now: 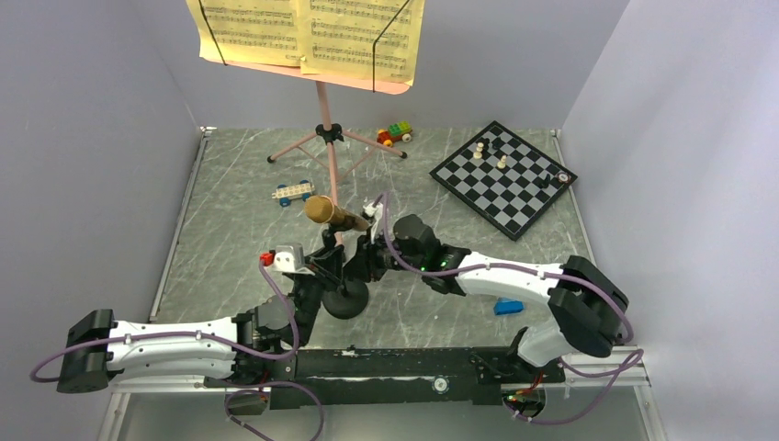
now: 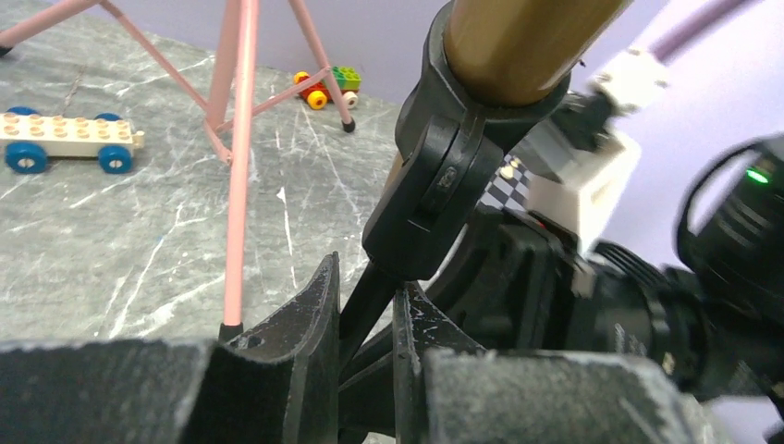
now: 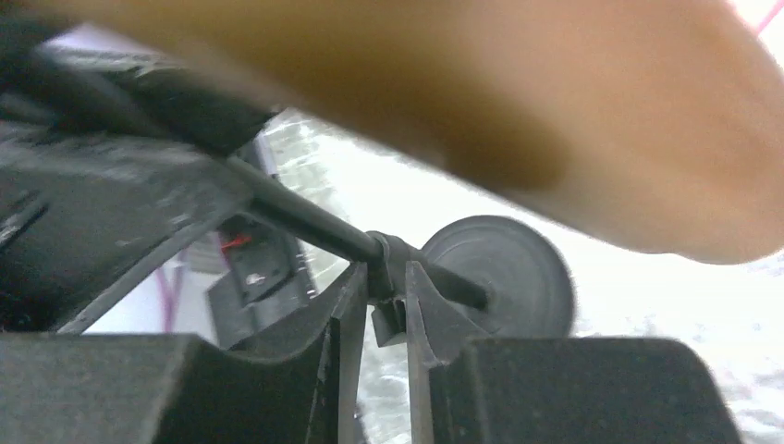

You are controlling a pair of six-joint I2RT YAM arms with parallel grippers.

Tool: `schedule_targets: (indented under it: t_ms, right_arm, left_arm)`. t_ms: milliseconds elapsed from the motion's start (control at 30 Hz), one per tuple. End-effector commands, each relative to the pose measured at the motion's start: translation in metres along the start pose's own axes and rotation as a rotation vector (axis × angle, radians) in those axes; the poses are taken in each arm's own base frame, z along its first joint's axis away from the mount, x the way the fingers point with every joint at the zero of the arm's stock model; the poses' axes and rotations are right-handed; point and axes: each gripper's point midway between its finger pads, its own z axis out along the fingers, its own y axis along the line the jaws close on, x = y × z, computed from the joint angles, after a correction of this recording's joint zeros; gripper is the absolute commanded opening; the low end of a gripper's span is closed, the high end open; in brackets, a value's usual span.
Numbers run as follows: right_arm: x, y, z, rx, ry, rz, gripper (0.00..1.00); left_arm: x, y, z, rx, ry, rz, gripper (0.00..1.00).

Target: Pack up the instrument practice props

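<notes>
The black mic stand stands on its round base near the arms, with the gold-brown microphone clipped on top. My left gripper is shut on the stand's thin pole. My right gripper is shut on the stand's pole collar, with the round base beyond it. The microphone fills the top of the right wrist view. The pink tripod music stand stands at the back, with the yellow sheet-music pages on its desk.
A black-and-white chessboard with a few pieces lies at the back right. A colourful toy brick car and a white one with blue wheels sit near the tripod legs. A small blue object lies beside the right arm.
</notes>
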Motion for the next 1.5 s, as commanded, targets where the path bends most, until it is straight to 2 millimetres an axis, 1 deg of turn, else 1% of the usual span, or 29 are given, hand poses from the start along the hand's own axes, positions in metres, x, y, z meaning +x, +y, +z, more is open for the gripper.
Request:
schedule_targets:
  t_ms: [0,67,133,200,267,300,333,400,567,667,767,900,1033,1133,1267,1333,1467]
  right_arm:
    - [0.044,-0.006,0.012,0.164,0.129,-0.262,0.00]
    - [0.047,-0.009,0.013,0.219,0.137,-0.315,0.00]
    - [0.046,-0.011,0.011,0.247,0.128,-0.324,0.00]
    - [0.039,-0.010,0.005,0.263,0.099,-0.316,0.15]
    - [0.027,-0.005,-0.005,0.280,0.054,-0.302,0.43]
    - [0.022,-0.003,-0.010,0.290,0.036,-0.293,0.52]
    - [0.017,-0.002,-0.016,0.300,0.019,-0.286,0.57]
    - [0.008,0.002,-0.030,0.311,-0.019,-0.274,0.62]
    - [-0.014,0.007,-0.066,0.354,-0.120,-0.257,0.64]
    - [-0.026,0.005,-0.083,0.387,-0.177,-0.252,0.65]
    - [-0.034,0.001,-0.095,0.416,-0.220,-0.247,0.65]
    - [-0.039,-0.005,-0.099,0.440,-0.237,-0.238,0.65]
    - [-0.046,-0.005,-0.101,0.448,-0.254,-0.236,0.66]
    - [-0.048,-0.003,-0.102,0.440,-0.261,-0.238,0.66]
    - [-0.047,-0.004,-0.101,0.438,-0.254,-0.241,0.67]
    - [-0.048,-0.003,-0.101,0.435,-0.254,-0.239,0.67]
    - [-0.048,-0.003,-0.099,0.432,-0.252,-0.237,0.68]
  left_arm:
    - [0.106,0.039,-0.030,0.037,0.290,0.215,0.00]
    - [0.107,0.039,-0.031,0.038,0.294,0.215,0.00]
    - [0.107,0.040,-0.031,0.036,0.294,0.216,0.00]
    - [0.107,0.040,-0.031,0.037,0.291,0.216,0.00]
    - [0.105,0.040,-0.030,0.039,0.286,0.225,0.00]
    - [0.105,0.040,-0.030,0.040,0.284,0.231,0.00]
    - [0.104,0.039,-0.029,0.043,0.280,0.239,0.00]
    - [0.103,0.037,-0.029,0.056,0.276,0.260,0.00]
    - [0.108,0.039,-0.027,0.060,0.265,0.307,0.00]
    - [0.119,0.040,-0.028,0.068,0.295,0.342,0.00]
    - [0.129,0.041,-0.029,0.061,0.335,0.384,0.00]
    - [0.137,0.044,-0.029,0.045,0.369,0.444,0.00]
    - [0.139,0.052,-0.030,0.014,0.380,0.471,0.00]
    - [0.136,0.050,-0.031,0.038,0.360,0.438,0.00]
    - [0.126,0.043,-0.030,0.090,0.313,0.390,0.00]
    - [0.120,0.036,-0.030,0.125,0.293,0.369,0.07]
    - [0.108,0.023,-0.029,0.189,0.259,0.339,0.28]
